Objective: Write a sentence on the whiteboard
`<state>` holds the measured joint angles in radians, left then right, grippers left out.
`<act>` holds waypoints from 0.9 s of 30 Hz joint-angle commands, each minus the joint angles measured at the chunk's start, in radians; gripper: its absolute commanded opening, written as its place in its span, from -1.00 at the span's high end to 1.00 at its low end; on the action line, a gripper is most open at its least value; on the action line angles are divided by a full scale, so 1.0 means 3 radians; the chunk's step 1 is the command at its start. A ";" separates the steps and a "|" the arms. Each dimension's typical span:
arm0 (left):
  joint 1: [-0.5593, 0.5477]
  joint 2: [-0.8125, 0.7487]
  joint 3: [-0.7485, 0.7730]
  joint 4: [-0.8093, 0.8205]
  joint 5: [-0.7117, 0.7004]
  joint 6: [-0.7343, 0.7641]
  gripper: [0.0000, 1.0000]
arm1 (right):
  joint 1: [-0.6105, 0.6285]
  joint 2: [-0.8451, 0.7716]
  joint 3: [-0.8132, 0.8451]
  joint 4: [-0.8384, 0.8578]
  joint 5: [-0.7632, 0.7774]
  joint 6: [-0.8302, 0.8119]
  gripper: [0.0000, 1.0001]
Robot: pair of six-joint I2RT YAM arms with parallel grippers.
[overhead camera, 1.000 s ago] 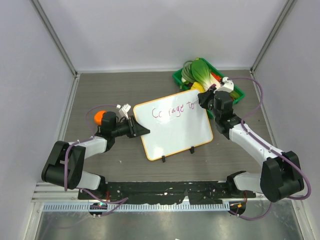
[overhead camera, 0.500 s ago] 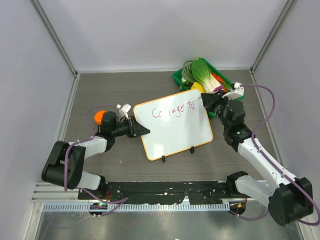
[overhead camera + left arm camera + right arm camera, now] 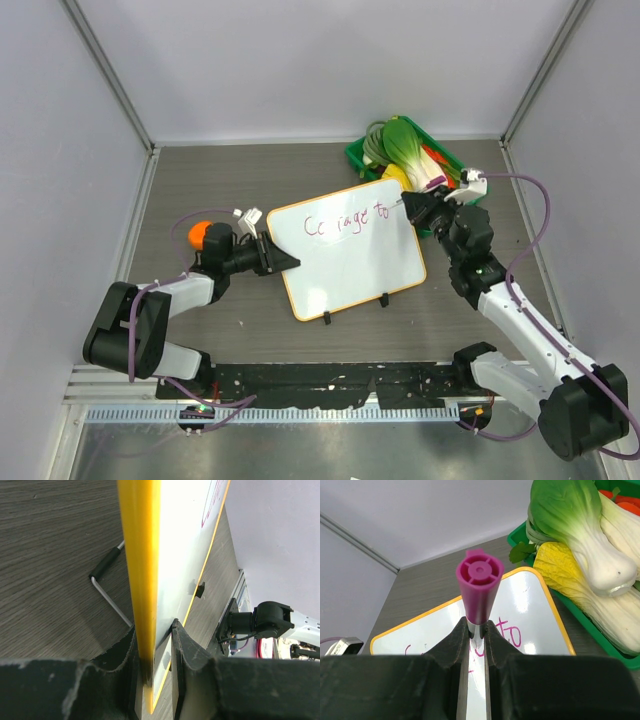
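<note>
Grey wood-grain bench (image 3: 200, 180); mid-frame, skewed, lies an orange-framed white whiteboard (image 3: 350, 265). L gripper (image 3: 285, 260) clamps its left edge; R gripper (image 3: 415, 208), upper right, pinches a purple marker (image 3: 479, 590). The purple sentence (image 3: 345, 222) reads "Courage to". Next, I'd say: keep board pinned, start 2nd line lower-left w/ light pressure.

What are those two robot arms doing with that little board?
They're writing on it. The left tool pinches the whiteboard by its side edge. The right tool grips a purple marker, with its tip near the board's far right corner. The pink writing there is one line, ending in "to".
</note>
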<state>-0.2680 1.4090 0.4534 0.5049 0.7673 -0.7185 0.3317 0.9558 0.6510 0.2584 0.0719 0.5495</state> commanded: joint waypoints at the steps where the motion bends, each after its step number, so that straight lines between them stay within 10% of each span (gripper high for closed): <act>1: -0.0022 0.0110 -0.0049 -0.0456 -0.0615 0.0462 1.00 | -0.0001 0.0020 0.0008 0.0044 -0.0117 -0.0088 0.99; 27: -0.0027 0.0125 -0.0039 -0.0466 -0.0625 0.0467 1.00 | 0.1947 0.1017 0.0208 0.0657 0.0788 -0.0518 0.99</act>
<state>-0.2684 1.4090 0.4549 0.5034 0.7673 -0.7162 0.8967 1.2472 0.7158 0.3260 0.2577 0.4091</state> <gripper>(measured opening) 0.242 0.172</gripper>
